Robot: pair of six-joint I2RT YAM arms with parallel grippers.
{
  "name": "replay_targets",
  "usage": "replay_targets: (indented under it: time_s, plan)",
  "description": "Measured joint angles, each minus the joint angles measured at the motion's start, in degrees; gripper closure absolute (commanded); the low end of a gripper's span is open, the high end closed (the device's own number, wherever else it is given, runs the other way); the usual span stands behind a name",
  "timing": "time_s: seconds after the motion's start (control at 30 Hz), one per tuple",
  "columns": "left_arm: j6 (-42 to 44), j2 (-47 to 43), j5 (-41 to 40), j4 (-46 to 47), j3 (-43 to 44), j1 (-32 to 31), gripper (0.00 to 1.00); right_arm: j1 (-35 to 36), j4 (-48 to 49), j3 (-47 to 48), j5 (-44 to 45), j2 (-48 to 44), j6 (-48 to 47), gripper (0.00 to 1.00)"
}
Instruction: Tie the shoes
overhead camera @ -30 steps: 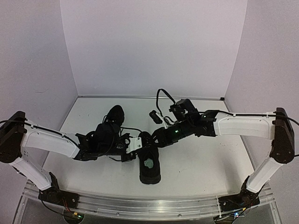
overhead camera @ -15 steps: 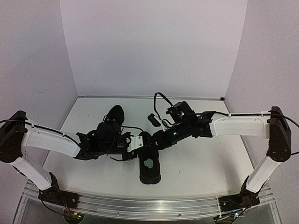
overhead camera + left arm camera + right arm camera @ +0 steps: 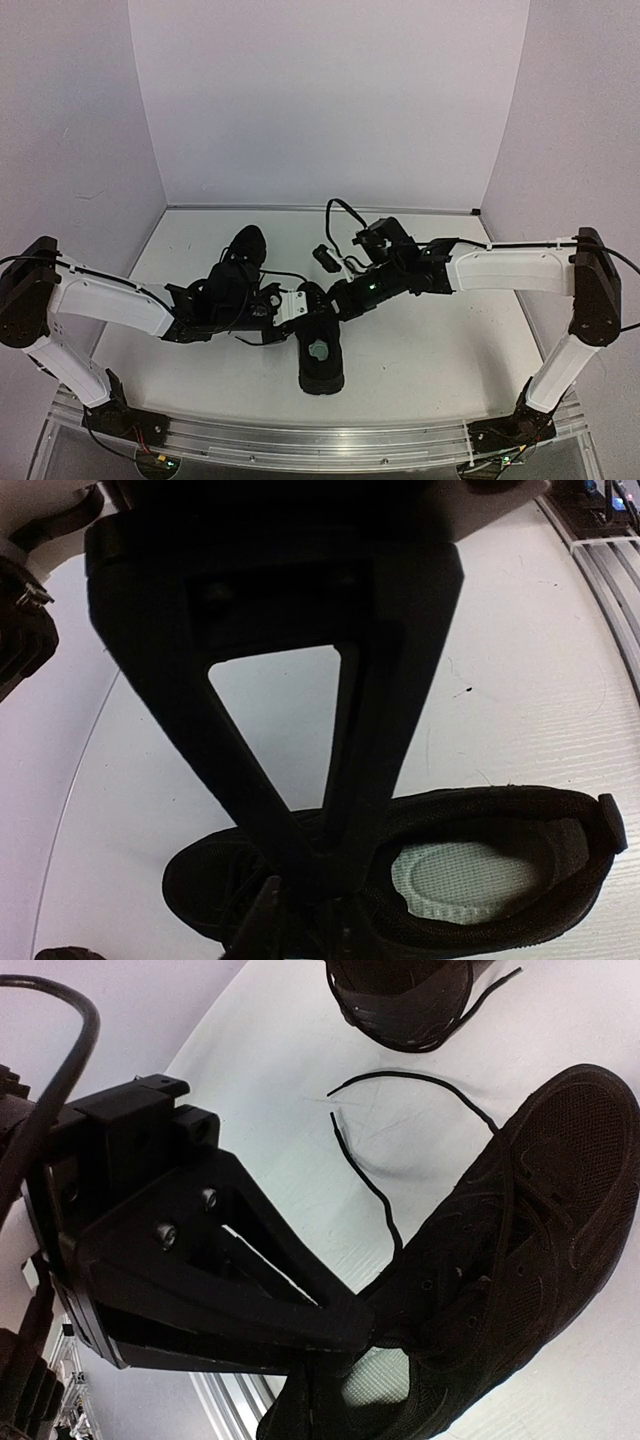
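Black mesh shoe (image 3: pixel 320 368) with pale quilted insole (image 3: pixel 450 875) is noted mid-table (image 3: pixel 440 340), thin lace (image 3: pixel 365 1175) trailed loose, second shoe (image 3: pixel 247 247) set behind-left; left gripper (image 3: pixel 305 865) and right gripper (image 3: pixel 362 1332) are pinched closed at its opening, the right shifted slightly leftward since a second ago.

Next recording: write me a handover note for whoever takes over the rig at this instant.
Left tool: shut, tips at the near shoe, by its lacing.
Right tool: shut at that shoe's collar. Whether either one pinches a lace cannot be told.
Far shoe: farther back on the table, no tool on it.
Done: no knot visible; a lace end lies loose.
Left: tie both shoes.
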Motion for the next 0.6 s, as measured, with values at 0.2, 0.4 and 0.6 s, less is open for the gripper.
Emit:
replay_targets:
  time_s: [0.2,0.4,0.6]
  plan:
    - [-1.0,-3.5,-2.0,-4.3,-0.7,0.7,0.65,0.0,-0.2,0.0,1.3,0.0,0.0,1.00]
    - [-5.5,-13.6,-5.9,-9.7,-2.4,4.6,0.63,0.0,-0.3,0.0,3.0,0.0,0.2,1.00]
    - [-16.3,-12.5,-11.0,-19.8,-0.3,8.5,0.63,0.0,-0.3,0.0,3.7,0.0,0.5,1.00]
